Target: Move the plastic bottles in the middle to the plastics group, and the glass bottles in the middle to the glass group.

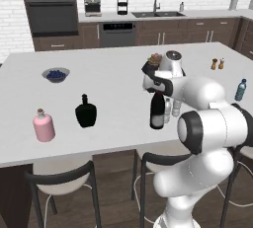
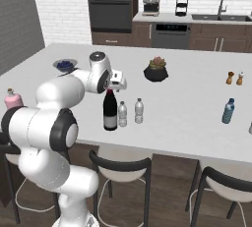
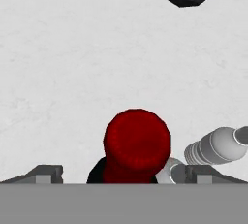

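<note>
Hovering over wine bottle [image 3: 137, 145] on the counter [image 1: 108, 123], jaws wide and empty; next: descend, clamp red neck, carry to black flask [image 1: 86, 112].

On the bench [image 2: 197, 108] I count one wine bottle [image 2: 110, 111], two small clear bottles [image 2: 122, 114], one blue bottle [image 2: 227, 111], one pink bottle [image 1: 44, 125], one black flask [image 1: 86, 112], two shakers [image 1: 217, 64], one bowl of blueberries [image 1: 56, 75] and one potted plant [image 2: 156, 70].
</note>
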Controlling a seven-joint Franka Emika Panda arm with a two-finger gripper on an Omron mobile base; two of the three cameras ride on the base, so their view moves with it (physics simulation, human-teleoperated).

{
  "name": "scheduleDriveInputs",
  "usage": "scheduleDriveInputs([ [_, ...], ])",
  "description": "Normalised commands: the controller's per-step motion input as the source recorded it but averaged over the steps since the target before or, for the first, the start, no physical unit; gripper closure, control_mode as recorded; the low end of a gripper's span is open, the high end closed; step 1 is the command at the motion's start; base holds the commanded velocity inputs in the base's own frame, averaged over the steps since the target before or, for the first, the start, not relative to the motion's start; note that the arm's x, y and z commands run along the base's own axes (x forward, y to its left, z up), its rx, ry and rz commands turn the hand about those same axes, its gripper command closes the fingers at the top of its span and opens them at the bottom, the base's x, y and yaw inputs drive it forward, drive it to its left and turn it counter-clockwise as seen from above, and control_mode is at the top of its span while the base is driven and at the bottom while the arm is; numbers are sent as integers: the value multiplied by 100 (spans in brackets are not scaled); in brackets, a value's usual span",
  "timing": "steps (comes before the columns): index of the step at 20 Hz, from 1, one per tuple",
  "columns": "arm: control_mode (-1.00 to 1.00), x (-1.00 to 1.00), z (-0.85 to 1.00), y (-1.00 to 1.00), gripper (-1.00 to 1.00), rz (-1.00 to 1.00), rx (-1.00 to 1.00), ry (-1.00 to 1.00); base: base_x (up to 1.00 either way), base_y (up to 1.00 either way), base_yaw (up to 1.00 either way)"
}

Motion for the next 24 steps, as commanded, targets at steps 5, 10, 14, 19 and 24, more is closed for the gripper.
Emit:
scheduleDriveInputs([
  [5,-100,0,-16,0,-100,0,0,-10,0,0,0],
  [10,-100,0,0,0,-100,0,0,0,0,0,0],
  [14,-100,1,0,0,100,0,0,0,0,0,0],
  [19,-100,0,0,0,100,0,0,0,0,0,0],
  [24,-100,-1,4,0,100,0,0,0,0,0,0],
])
